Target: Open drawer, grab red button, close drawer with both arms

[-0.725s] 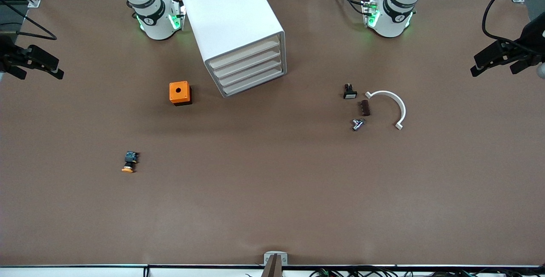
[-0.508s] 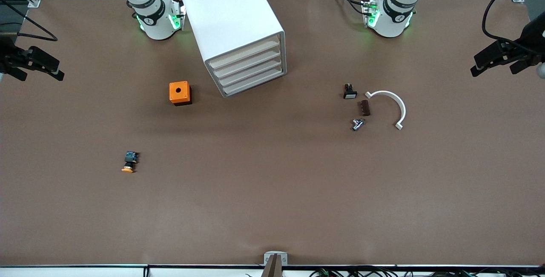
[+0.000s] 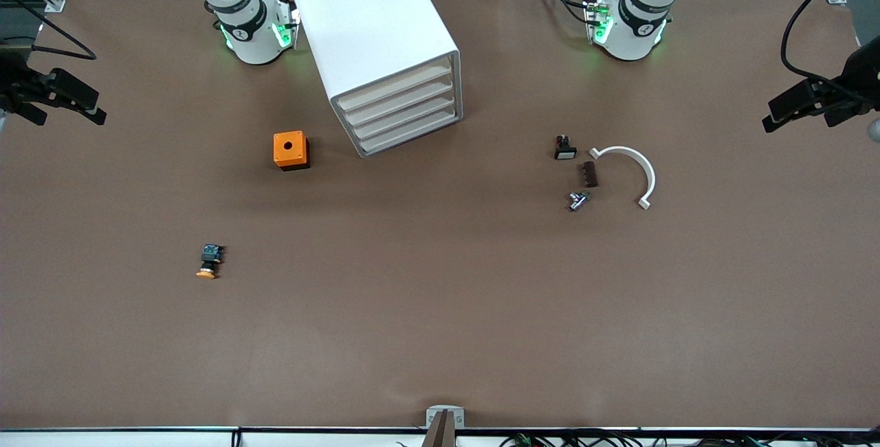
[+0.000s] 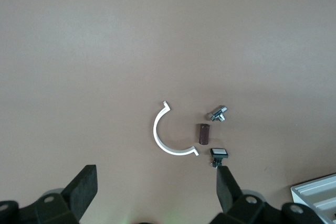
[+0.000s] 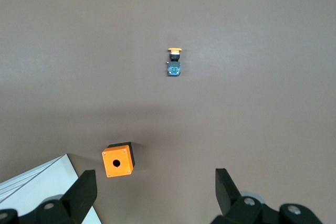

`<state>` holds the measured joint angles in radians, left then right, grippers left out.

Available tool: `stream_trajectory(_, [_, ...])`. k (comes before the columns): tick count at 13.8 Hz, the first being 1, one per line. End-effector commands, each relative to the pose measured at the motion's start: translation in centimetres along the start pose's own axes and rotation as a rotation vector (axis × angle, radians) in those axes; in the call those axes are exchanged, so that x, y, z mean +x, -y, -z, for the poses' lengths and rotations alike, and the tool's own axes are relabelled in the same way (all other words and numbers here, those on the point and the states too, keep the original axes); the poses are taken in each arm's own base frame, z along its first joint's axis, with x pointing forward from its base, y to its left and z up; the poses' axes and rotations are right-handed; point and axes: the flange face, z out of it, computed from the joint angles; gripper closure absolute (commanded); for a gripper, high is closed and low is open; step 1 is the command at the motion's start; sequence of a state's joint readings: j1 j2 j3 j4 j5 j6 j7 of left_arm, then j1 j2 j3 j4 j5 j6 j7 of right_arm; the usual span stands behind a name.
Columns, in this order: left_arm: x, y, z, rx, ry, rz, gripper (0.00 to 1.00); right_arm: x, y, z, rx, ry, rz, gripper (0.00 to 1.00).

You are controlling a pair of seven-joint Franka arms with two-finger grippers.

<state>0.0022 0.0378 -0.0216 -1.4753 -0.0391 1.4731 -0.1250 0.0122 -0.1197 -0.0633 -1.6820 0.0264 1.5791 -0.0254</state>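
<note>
The white cabinet (image 3: 371, 27) stands between the two arms' bases, and its corner shows in both wrist views (image 4: 317, 195) (image 5: 47, 182). Its four beige drawer fronts (image 3: 399, 106) are all shut, so I cannot tell which one is the task's drawer. The button is in plain view. My left gripper (image 3: 796, 117) (image 4: 157, 192) hangs open and empty over the left arm's end of the table. Over the right arm's end, my right gripper (image 3: 69, 117) (image 5: 155, 192) is likewise open with nothing in it.
An orange cube with a hole (image 3: 290, 150) (image 5: 117, 159) sits beside the cabinet, and an orange-capped button (image 3: 208, 263) (image 5: 174, 61) lies nearer the camera. Toward the left arm's end lie a white half ring (image 3: 636, 172) (image 4: 163, 137), a brown block (image 3: 589, 174), a white-faced switch (image 3: 565, 148) and a metal part (image 3: 577, 200).
Both grippers have shifted slightly at the table's two ends. Nothing on the table has moved and the drawers stay shut.
</note>
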Motion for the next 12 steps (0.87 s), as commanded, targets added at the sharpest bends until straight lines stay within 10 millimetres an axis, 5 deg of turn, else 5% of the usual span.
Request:
stream_trajectory(1, [2.5,0.5,-3.1,0.016,0.028,0.017,0.01,-0.9,-0.1,0.2,0.007,0.004,0.003,0.0])
stream_trajectory(7, [6.2,-1.2,-12.5,0.036,0.18,-0.004,0.01,-1.0,-0.1,0.1,0.007,0.018,-0.003,0.0])
stream_trajectory(10, [6.7,-4.8,-15.5,0.044,0.232,0.069,0.0,-0.9,0.1,0.1,0.007,0.015,-0.006,0.0])
stream_trajectory(12, [6.8,-9.2,-17.7,0.039,0.264,0.12,0.0,-0.9,0.1,0.1,0.007,0.015,-0.006,0.0])
